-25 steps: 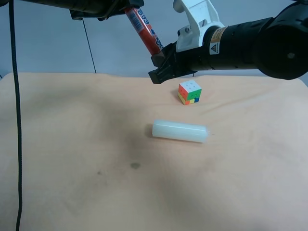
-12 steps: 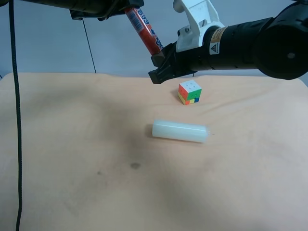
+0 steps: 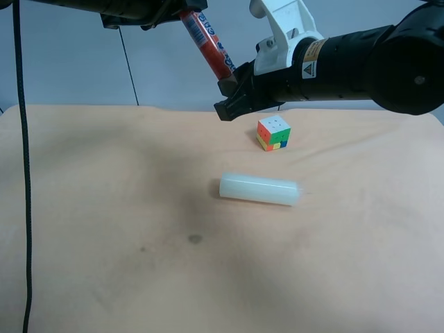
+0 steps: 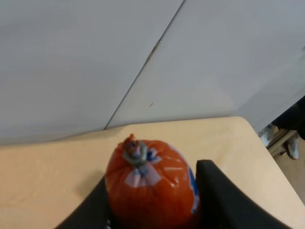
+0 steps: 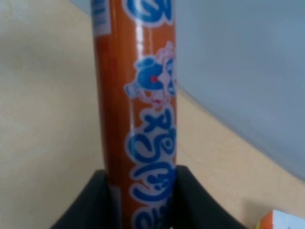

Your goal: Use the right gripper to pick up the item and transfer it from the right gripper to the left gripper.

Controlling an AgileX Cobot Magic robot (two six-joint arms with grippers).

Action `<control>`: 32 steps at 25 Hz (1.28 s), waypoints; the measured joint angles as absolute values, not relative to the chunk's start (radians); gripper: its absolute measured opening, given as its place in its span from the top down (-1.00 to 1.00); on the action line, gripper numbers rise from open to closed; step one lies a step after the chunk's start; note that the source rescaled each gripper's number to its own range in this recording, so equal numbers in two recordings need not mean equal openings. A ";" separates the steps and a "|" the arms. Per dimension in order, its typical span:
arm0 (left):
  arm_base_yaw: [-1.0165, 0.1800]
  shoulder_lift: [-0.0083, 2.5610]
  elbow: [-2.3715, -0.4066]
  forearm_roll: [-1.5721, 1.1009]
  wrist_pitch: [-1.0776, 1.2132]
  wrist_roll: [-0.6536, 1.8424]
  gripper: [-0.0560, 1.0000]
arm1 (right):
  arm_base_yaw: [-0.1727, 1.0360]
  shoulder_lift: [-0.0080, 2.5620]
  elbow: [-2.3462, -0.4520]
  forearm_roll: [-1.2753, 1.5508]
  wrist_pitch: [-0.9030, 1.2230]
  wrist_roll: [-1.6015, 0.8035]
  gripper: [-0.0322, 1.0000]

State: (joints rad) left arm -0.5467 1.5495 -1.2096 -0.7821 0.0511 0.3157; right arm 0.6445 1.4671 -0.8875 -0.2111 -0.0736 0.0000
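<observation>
Sausage [image 3: 208,43] is up in the air, well clear of the table [image 3: 97,201], slanting from upper left down to lower right in the high view. It is an orange-red stick with blue lettering [image 5: 138,119] on the wrapper, and from my left wrist I'm looking straight at its crimped end [image 4: 150,183], with the little clip on top.

My right gripper [image 3: 229,94] has the lower end. At my right wrist, the right gripper [image 5: 140,191] has a black finger [image 5: 90,200] pressed in on each side of the wrapper, closed down to the width of the stick. That's the arm coming in from the high view's right, black with a white housing.

My left gripper [image 3: 177,10] has the upper end, at the top of the high view. At that wrist, the left gripper [image 4: 152,200] is drawn in the same way, with one finger [image 4: 219,195] against the sausage's flank and the other tight on the opposite side. So both ends are gripped, and the sausage spans the gap between my two arms.

Down below, a colourful puzzle cube [image 3: 273,132] sits on the tan cloth just under my right arm, and its corner shows at my right wrist too [image 5: 281,220]. Nearer the camera, a white cylinder [image 3: 259,189] lies on its side, apart from the cube. There is a small dark stain [image 3: 195,238] on the cloth in front of it. A black cable [image 3: 25,173] hangs down along the high view's left edge.
</observation>
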 joint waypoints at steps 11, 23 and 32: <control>-0.547 1.550 -1.210 -0.782 0.051 0.316 0.78 | 0.645 1.467 -0.888 -0.211 -0.074 0.000 0.94; -0.547 1.550 -1.210 -0.782 0.051 0.316 0.79 | 0.645 1.467 -0.888 -0.208 -0.074 0.000 0.94; -0.547 1.553 -1.210 -0.773 0.055 0.323 0.89 | 0.645 1.466 -0.888 -0.208 -0.082 0.000 -0.86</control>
